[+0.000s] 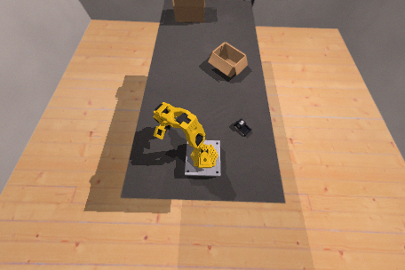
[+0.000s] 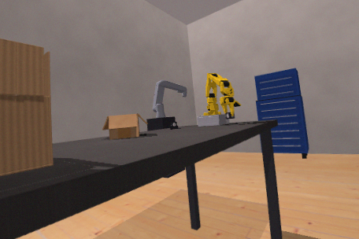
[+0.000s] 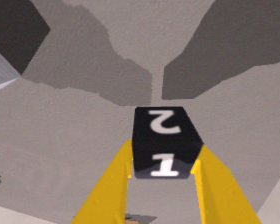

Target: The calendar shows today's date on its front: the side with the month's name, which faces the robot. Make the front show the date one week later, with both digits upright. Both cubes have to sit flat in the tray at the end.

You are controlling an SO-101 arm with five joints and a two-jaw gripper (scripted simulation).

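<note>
The yellow gripper (image 1: 160,123) (image 3: 162,162) is pinching a black cube with white digits (image 3: 166,142). The small black tray (image 1: 243,128) stands apart; the open brown cardboard box (image 1: 215,63) (image 2: 123,122) lies beyond it.

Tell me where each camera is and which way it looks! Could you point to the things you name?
Top: high above the table (image 1: 204,95) (image 2: 165,147), facing down; shows the whole yellow arm (image 1: 188,123) (image 2: 214,84).
Exterior: low beside the table's far end, looking along it toward the arm.
Wrist: on the arm, looking past its pincer (image 3: 163,167) and the gripped cube (image 3: 163,127).
Top and exterior share the open box (image 1: 227,70) (image 2: 123,132).
</note>
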